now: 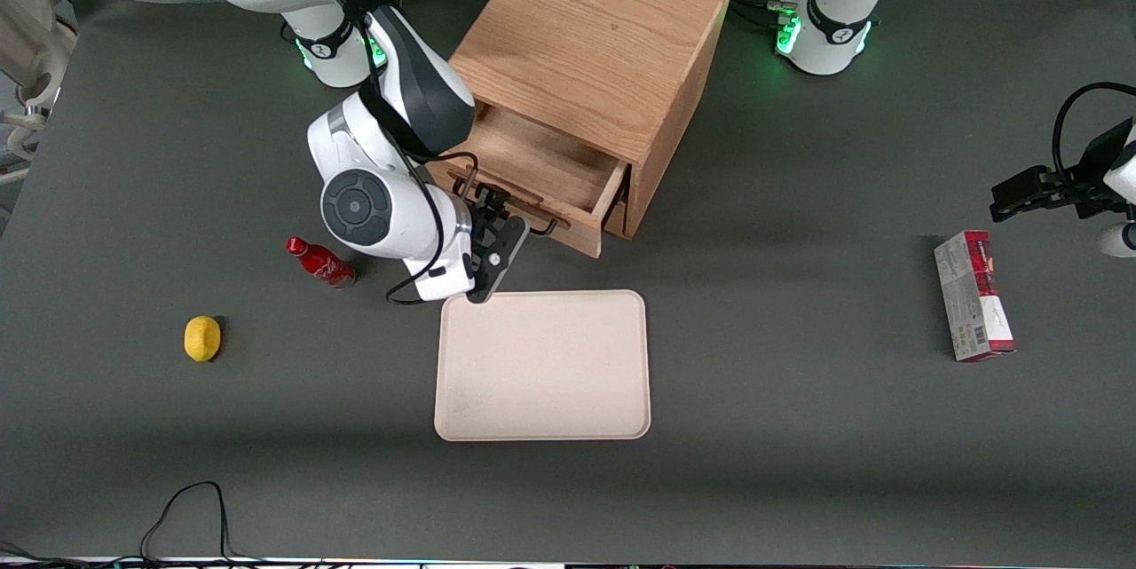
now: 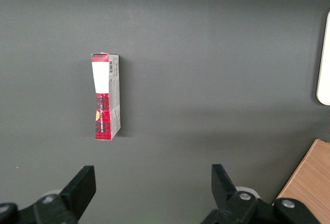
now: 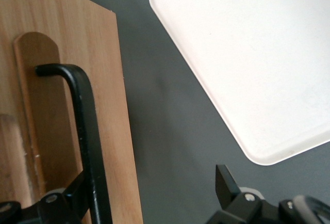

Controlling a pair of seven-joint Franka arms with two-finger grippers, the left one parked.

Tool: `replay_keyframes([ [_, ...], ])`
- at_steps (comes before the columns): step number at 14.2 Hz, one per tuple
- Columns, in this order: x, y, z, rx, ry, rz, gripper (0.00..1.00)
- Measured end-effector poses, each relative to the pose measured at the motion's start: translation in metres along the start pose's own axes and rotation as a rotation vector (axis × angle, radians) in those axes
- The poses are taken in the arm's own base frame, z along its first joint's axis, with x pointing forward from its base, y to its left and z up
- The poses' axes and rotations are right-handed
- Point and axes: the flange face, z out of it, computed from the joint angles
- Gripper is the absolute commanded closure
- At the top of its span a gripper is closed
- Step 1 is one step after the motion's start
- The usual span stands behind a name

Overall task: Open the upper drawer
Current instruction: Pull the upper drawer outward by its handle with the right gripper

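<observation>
The upper drawer (image 1: 541, 162) of the light oak cabinet (image 1: 595, 36) stands pulled out partway, and its bare wooden inside shows. Its thin black bar handle (image 1: 543, 226) runs along the drawer front (image 3: 111, 105). My right gripper (image 1: 494, 216) is at that handle, nearer the front camera than the cabinet. In the right wrist view the gripper (image 3: 152, 188) is open, its fingers wide apart. The handle (image 3: 85, 121) passes close against one finger (image 3: 76, 195), and the second finger hangs over the grey table.
A cream tray (image 1: 541, 365) lies on the table in front of the drawer, just below my wrist. A small red bottle (image 1: 319, 263) and a lemon (image 1: 202, 338) lie toward the working arm's end. A red and grey box (image 1: 972, 296) lies toward the parked arm's end.
</observation>
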Motion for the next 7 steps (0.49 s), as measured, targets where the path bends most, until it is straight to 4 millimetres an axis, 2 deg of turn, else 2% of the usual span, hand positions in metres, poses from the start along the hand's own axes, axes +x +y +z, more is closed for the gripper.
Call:
replay_keyframes([
  [7, 0.001, 0.013, -0.004, -0.012, 0.026, 0.014, 0.00],
])
